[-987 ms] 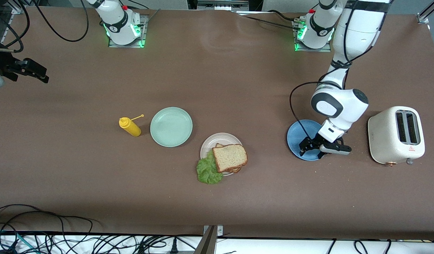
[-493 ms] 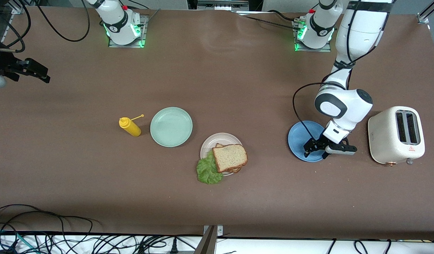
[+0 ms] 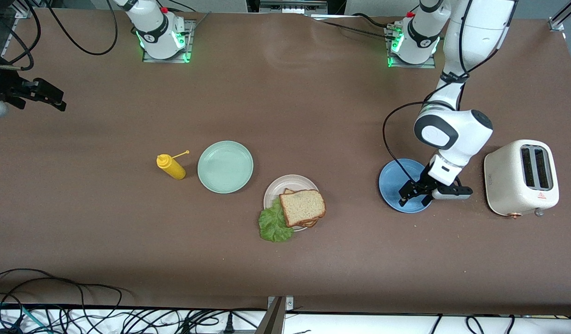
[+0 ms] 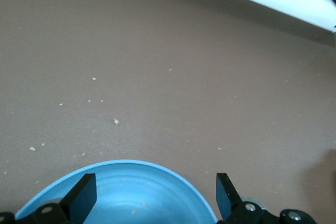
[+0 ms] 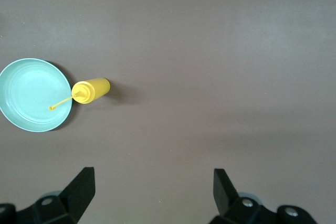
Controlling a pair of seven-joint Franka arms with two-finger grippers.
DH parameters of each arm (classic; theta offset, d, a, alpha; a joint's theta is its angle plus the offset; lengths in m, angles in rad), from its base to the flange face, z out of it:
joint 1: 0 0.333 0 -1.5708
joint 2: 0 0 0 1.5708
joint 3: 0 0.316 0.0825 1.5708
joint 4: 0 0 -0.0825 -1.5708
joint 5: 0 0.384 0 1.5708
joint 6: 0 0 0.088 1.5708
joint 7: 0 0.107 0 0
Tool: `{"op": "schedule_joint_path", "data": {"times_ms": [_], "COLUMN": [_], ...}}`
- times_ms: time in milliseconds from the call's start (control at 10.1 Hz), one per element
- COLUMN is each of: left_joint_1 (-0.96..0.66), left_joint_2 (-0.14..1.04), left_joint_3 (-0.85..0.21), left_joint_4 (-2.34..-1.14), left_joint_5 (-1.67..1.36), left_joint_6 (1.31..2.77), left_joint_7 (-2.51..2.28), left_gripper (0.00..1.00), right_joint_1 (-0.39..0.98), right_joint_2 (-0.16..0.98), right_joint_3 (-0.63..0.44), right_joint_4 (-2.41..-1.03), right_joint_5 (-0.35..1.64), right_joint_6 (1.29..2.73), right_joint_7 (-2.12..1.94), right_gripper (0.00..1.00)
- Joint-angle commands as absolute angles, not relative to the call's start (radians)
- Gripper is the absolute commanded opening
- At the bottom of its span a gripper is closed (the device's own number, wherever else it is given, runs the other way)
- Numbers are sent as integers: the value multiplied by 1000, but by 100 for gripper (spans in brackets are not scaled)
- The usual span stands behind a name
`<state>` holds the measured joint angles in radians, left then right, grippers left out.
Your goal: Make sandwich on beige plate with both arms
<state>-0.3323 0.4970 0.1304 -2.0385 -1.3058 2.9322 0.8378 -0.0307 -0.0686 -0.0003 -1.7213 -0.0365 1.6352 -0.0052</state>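
Note:
The sandwich (image 3: 302,207) lies on the beige plate (image 3: 280,184): two bread slices stacked, with a green lettuce leaf (image 3: 273,225) sticking out over the plate's rim onto the table. My left gripper (image 3: 412,198) hangs open and empty just over the blue plate (image 3: 393,183), toward the left arm's end. In the left wrist view its fingers (image 4: 83,196) stand wide apart over the blue plate (image 4: 131,195). My right gripper (image 3: 57,102) waits open over bare table at the right arm's end, with nothing between its fingers (image 5: 80,186).
A white toaster (image 3: 521,177) stands beside the blue plate at the left arm's end. A mint-green plate (image 3: 225,167) and a yellow squeeze bottle (image 3: 171,168) sit toward the right arm's end from the sandwich. Cables hang along the table's near edge.
My left gripper has risen a little over the blue plate, still open. The right gripper has barely moved. The sandwich lies as before.

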Motion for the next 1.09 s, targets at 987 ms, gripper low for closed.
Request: {"op": "schedule_joint_path", "data": {"times_ms": [987], "left_joint_1": [-103], "left_joint_2": [219], "left_joint_3": [202], "left_joint_4": [-1973], "left_joint_5": [-133], "left_joint_6": [2153], "left_joint_7": [708], "left_gripper": [100], "right_joint_1": [-26], "right_joint_2": [-66], "right_joint_3": [-11], "right_joint_4": [-1654], "right_joint_5": [17], "right_joint_6": [1485], "right_joint_7": [17], "right_gripper": [100]}}
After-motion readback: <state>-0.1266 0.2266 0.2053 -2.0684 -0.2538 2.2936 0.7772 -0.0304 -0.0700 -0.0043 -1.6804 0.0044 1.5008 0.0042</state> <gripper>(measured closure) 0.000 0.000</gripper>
